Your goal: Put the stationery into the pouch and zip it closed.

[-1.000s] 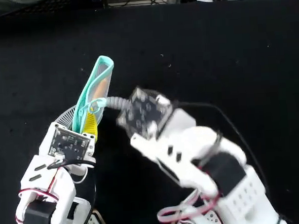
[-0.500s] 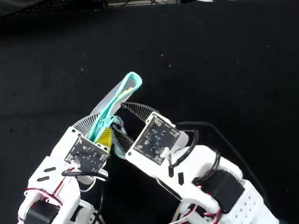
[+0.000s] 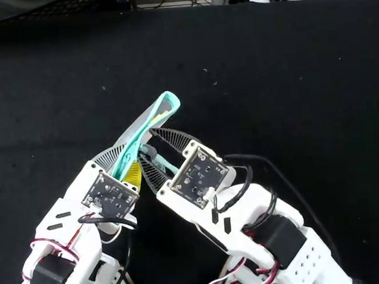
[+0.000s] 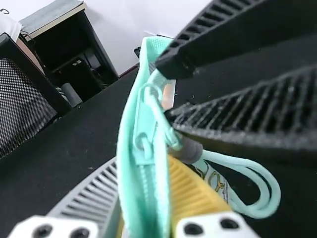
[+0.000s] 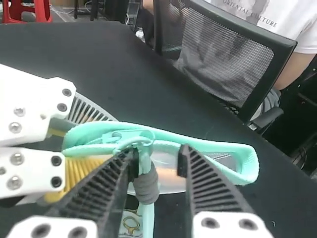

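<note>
right gripper (image 5: 157, 154) hangs released, its black fingers (image 5: 99, 191) straddling the grey zipper pull (image 5: 144, 187), which touches one finger. left gripper (image 3: 125, 164) is clenched on the mint pouch (image 3: 157, 112), which stands on edge, slanting far and right above the black table (image 3: 288, 78), left of centre.

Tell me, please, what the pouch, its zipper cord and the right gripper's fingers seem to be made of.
The pouch has a matte mint edge that looks like woven fabric, and a shiny clear panel, probably soft plastic. The zipper cord is a smooth mint loop, perhaps rubber or silicone. The right gripper's fingers look like matte black hard plastic with ribbed faces.
</note>
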